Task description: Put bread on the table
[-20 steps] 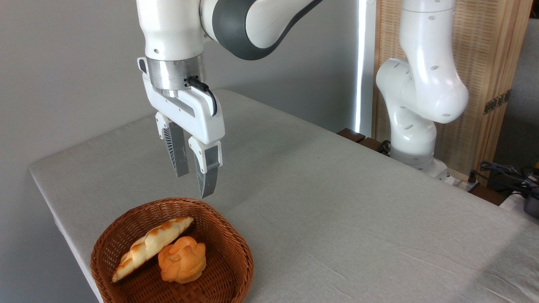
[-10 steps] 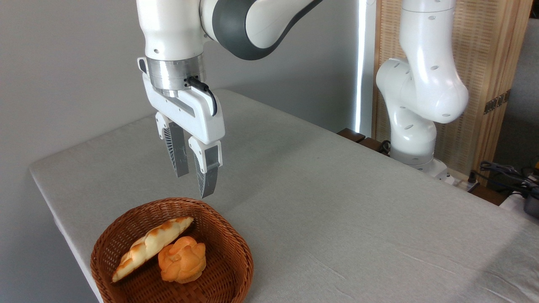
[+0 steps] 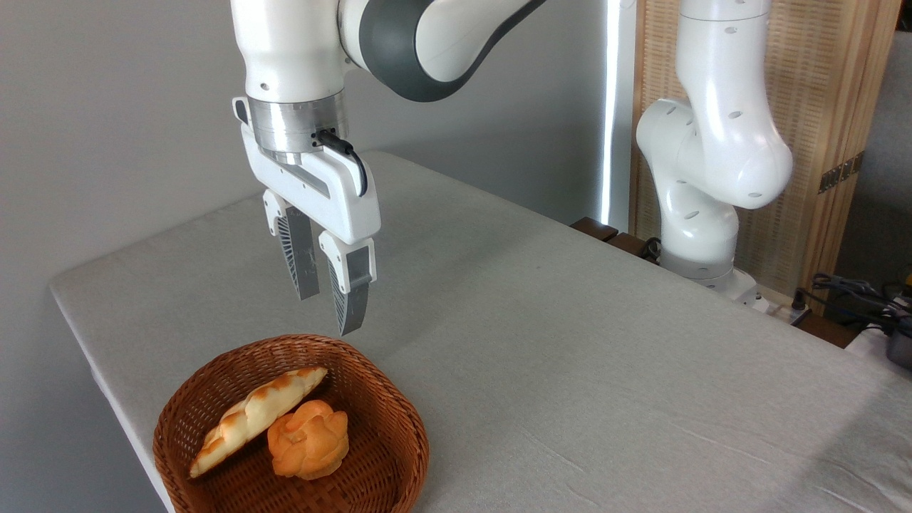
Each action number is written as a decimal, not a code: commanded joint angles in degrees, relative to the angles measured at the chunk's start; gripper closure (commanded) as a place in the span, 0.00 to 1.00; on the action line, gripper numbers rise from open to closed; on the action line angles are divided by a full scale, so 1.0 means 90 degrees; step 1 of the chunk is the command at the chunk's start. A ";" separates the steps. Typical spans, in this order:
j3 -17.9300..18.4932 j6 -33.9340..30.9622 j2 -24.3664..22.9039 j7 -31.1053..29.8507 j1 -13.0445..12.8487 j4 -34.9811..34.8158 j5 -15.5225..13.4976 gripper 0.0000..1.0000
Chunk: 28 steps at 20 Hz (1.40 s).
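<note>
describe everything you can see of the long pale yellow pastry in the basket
The long, flat, half-moon pale yellow pastry has a scalloped, golden-brown toasted edge along its upper side and a smooth, paler face. It looks whole. It lies tilted inside the brown woven wicker basket, running from the lower left up toward the back rim, propped against the left wall. The round orange rose-shaped bun sits right beside it, seemingly touching. The two-finger gripper hangs above the basket's far rim, clear of the pastry, holding nothing.
</note>
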 commanded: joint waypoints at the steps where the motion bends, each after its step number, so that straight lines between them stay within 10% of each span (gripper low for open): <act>1: 0.0016 -0.0128 0.0012 0.0039 -0.0016 0.0093 0.0079 0.00; 16: 0.0045 -0.0050 0.0012 0.0059 -0.0007 0.0083 0.0099 0.00; 28: 0.0065 0.2214 0.0636 0.0049 0.0072 -0.0161 0.0099 0.00</act>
